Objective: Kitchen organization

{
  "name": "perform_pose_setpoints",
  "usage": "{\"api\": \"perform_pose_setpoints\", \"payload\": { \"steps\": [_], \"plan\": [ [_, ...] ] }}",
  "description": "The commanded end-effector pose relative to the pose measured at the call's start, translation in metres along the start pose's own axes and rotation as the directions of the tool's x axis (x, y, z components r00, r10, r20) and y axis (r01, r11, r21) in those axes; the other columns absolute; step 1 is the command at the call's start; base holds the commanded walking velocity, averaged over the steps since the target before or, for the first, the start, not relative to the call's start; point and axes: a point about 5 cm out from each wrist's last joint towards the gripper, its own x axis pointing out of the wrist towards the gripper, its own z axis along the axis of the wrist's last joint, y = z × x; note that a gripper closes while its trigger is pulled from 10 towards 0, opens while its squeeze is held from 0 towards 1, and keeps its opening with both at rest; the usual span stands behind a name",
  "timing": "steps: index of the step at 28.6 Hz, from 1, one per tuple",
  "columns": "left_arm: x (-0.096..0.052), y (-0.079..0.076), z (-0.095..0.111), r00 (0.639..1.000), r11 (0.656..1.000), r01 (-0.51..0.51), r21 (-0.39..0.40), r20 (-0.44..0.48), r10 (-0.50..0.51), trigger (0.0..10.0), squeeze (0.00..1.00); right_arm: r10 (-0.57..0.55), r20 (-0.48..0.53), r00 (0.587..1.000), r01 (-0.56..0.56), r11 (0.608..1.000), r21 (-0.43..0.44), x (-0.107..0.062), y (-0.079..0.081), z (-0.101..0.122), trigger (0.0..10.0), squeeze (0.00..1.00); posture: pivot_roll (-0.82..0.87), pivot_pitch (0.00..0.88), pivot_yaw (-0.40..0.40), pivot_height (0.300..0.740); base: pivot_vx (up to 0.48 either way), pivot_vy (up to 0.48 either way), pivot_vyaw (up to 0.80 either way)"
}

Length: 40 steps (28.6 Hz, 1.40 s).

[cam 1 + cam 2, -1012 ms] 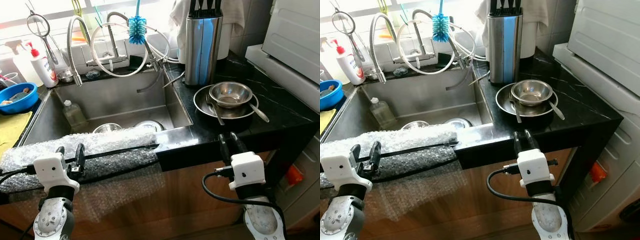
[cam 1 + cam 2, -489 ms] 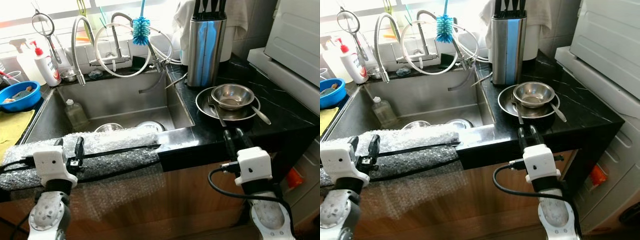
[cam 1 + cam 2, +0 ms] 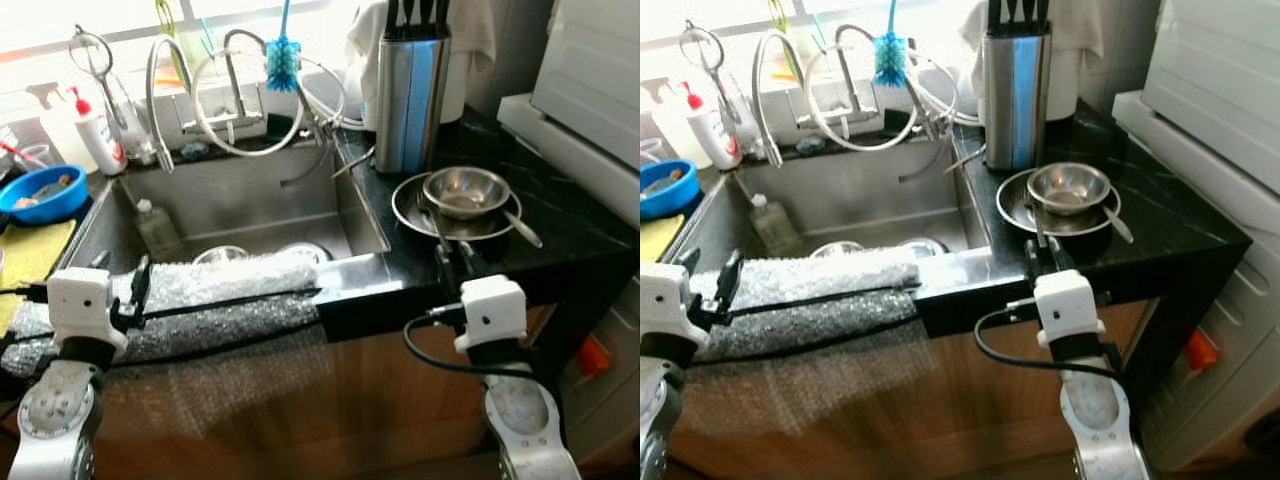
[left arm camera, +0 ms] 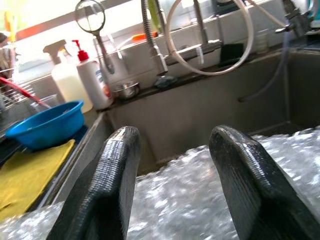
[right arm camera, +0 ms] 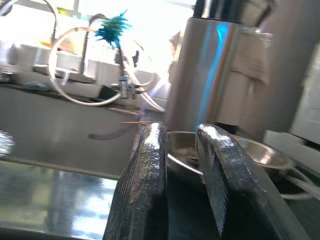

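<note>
A steel bowl (image 3: 462,190) sits on a round steel plate (image 3: 408,213) with a fork (image 3: 432,222) and a spoon (image 3: 525,231), on the black counter right of the sink (image 3: 240,195). My right gripper (image 3: 455,258) is at the counter's front edge just short of the plate, fingers close together and holding nothing; the right wrist view looks past them at the plate (image 5: 270,159). My left gripper (image 3: 120,272) stands open over the bubble wrap (image 3: 220,292) laid along the sink's front rim, and its fingers (image 4: 122,150) are spread.
A steel knife block (image 3: 407,85) stands behind the plate. Steel bowls and a plastic bottle (image 3: 158,228) lie in the sink. A blue bowl (image 3: 40,190), yellow cloth (image 3: 30,258) and soap bottle (image 3: 100,135) are left. A white appliance (image 3: 590,90) borders the counter's right.
The view has shifted a little. My left gripper has moved left and up along the bubble wrap. My right gripper has risen closer to the counter edge by the plate.
</note>
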Motion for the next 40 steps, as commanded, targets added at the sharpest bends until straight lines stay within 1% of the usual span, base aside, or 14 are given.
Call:
{"api": "perform_pose_setpoints", "payload": {
  "steps": [1,4,7,10,12,14,16,20,23,26,29,30,36,40],
  "plan": [
    [0.0,0.011,-0.001,1.0,0.999,-0.018,0.038,-0.001,0.018,10.0,0.0,0.021,0.01,1.0,-0.021,1.0,0.01,0.003,0.005,0.002,10.0,0.0,-0.06,0.0,0.095,0.74,0.0,0.0,0.0],
    [-0.002,0.013,-0.007,0.999,0.999,-0.02,0.045,-0.025,0.021,10.0,0.0,0.043,0.009,0.999,-0.043,0.999,0.009,0.004,0.005,0.001,10.0,0.0,-0.08,0.0,0.107,0.74,0.0,0.0,0.0],
    [-0.005,0.007,-0.012,0.999,0.999,0.009,0.041,-0.04,-0.007,10.0,0.0,0.052,0.003,0.999,-0.052,0.999,-0.003,0.003,-0.001,-0.001,10.0,0.0,-0.09,0.0,0.097,0.74,0.0,0.0,0.0],
    [-0.005,0.007,-0.012,0.999,0.999,0.01,0.04,-0.039,-0.009,10.0,0.0,0.053,0.003,0.999,-0.053,0.999,-0.003,0.003,-0.001,-0.001,10.0,0.0,-0.09,0.0,0.097,0.74,0.0,0.0,0.0],
    [-0.002,0.005,-0.015,0.999,1.0,-0.006,0.029,-0.039,0.007,10.0,0.0,0.051,-0.007,0.999,-0.051,0.999,-0.015,0.001,-0.005,-0.002,10.0,0.0,-0.11,0.0,0.098,0.74,0.0,0.0,0.0],
    [0.004,-0.001,-0.018,0.999,1.0,-0.012,0.008,-0.032,0.013,10.0,0.0,0.044,-0.014,0.999,-0.044,0.999,-0.032,-0.002,-0.01,-0.002,10.0,0.0,-0.14,0.0,0.099,0.74,0.0,0.0,0.0],
    [0.006,-0.006,-0.019,1.0,1.0,-0.006,-0.003,-0.03,0.005,10.0,0.0,0.042,-0.016,0.999,-0.043,0.998,-0.041,-0.004,-0.012,-0.002,10.0,0.0,-0.15,0.0,0.096,0.74,0.0,0.0,0.0],
    [0.006,-0.014,-0.022,0.999,0.999,-0.014,-0.029,-0.031,0.013,10.0,0.0,0.037,-0.022,0.999,-0.038,0.997,-0.06,-0.008,-0.019,-0.004,10.0,0.0,-0.16,0.0,0.089,0.74,0.0,0.0,0.0],
    [0.006,-0.018,-0.024,0.999,0.998,-0.033,-0.045,-0.03,0.031,10.0,0.0,0.012,-0.028,1.0,-0.014,0.997,-0.07,-0.005,-0.024,-0.006,10.0,0.0,-0.15,0.0,0.094,0.74,0.0,0.0,0.0],
    [0.014,-0.017,-0.021,0.998,0.996,-0.06,-0.061,-0.009,0.059,10.0,0.0,0.014,-0.007,1.0,-0.014,0.998,-0.061,0.005,-0.021,-0.003,10.0,0.0,-0.14,0.0,0.102,0.74,0.0,0.0,0.0],
    [0.017,-0.018,-0.019,0.998,0.996,-0.063,-0.062,0.001,0.063,10.0,0.0,0.025,0.0,1.0,-0.025,0.998,-0.058,0.007,-0.018,-0.003,10.0,0.0,-0.14,0.0,0.098,0.74,0.0,0.0,0.0],
    [0.019,-0.017,-0.018,0.998,0.996,-0.059,-0.061,0.009,0.06,10.0,0.0,0.034,0.007,0.999,-0.033,0.998,-0.048,0.01,-0.014,0.0,10.0,0.0,-0.15,0.0,0.078,0.74,0.0,0.0,0.0],
    [0.016,-0.015,-0.021,0.996,0.995,-0.087,-0.046,0.007,0.088,10.0,0.0,0.076,0.002,0.997,-0.076,0.996,-0.05,0.009,-0.013,0.0,10.0,0.0,-0.14,0.0,0.059,0.74,0.0,0.0,0.0],
    [0.007,-0.006,-0.022,0.992,0.991,-0.129,-0.039,-0.003,0.129,10.0,0.0,0.064,-0.019,0.998,-0.065,0.997,-0.05,0.007,-0.016,-0.006,10.0,0.0,-0.13,0.0,0.065,0.74,0.0,0.0,0.0]
  ]
}}
